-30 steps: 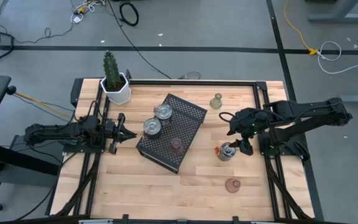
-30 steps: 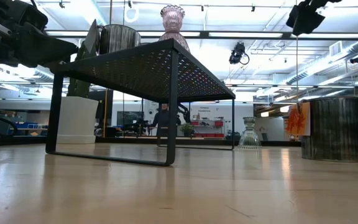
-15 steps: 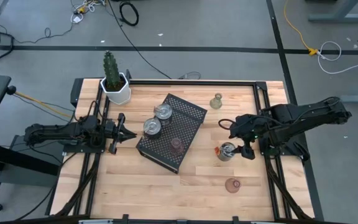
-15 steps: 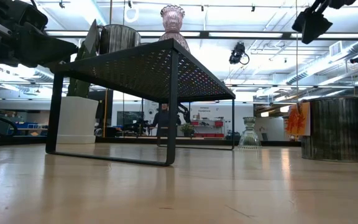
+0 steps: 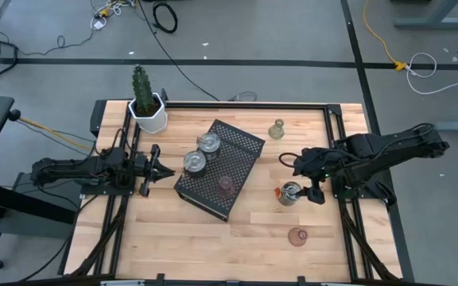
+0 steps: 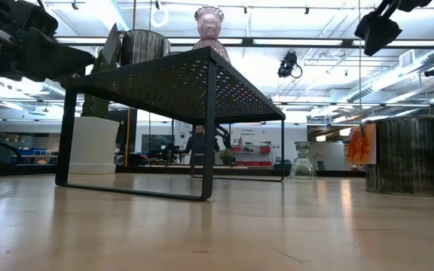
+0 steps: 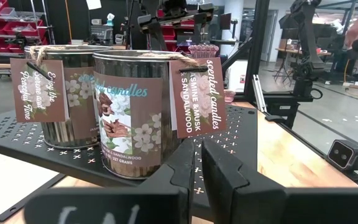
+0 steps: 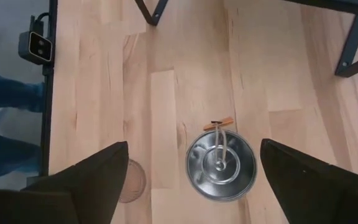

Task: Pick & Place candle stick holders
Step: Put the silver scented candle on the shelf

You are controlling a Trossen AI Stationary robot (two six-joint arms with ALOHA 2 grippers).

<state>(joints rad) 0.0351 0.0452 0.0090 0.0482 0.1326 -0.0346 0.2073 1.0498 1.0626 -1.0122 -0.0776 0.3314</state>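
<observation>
Silver candle holder [image 8: 220, 165]: round shiny tin w/ tag, on table; right fingers [image 8: 92, 180] wide above; left fingers [image 7: 185, 171] closed.

front tin tag [image 7: 197, 94]: "scented candles, JASMINE & MUSK SANDALWOOD" | label: "227 GRAMS"

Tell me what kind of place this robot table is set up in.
Likely an open robotics lab or workshop: the wooden table stands on a grey floor strewn with cables, strip-lit open ceiling shows overhead, and red parts bins line shelving behind.
</observation>
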